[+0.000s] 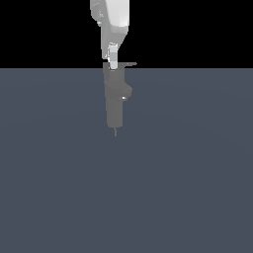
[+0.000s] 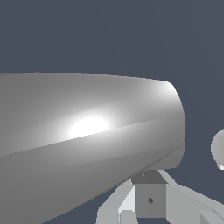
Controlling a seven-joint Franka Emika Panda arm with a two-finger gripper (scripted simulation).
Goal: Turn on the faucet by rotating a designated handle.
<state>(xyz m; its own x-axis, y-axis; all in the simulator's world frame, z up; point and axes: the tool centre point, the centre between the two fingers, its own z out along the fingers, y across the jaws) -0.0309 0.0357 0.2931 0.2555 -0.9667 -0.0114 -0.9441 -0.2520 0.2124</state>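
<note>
Faucet (image 1: 116, 101): matte grey upright column, standing on the bench (image 1: 188, 173) near its far edge, about mid-width in the exterior view. Angular bulge on the side toward the exterior view's right, with a small white glint there. Thin pin at the base, pointing down toward the camera.

Handle (image 1: 131, 63): thin flat grey blade at the faucet's top, reaching toward the exterior view's right and tapering to a point, level with the bench's far edge line.

My gripper (image 1: 113, 62): comes down from above onto the faucet's top, just beside the root of the handle. One pale finger shows against the grey head. Whether it touches the handle, and whether my fingers are apart or together, I cannot tell from either view.

Wrist view: a large rounded grey body (image 2: 87, 140) with a bright highlight fills most of the frame; a small boxy grey piece (image 2: 150, 199) sits close below it among pale angular parts. Which part of the faucet each one is, I cannot tell.

Open room: bare bench on both sides of the faucet and in front of it. Behind the far edge, only black background.
</note>
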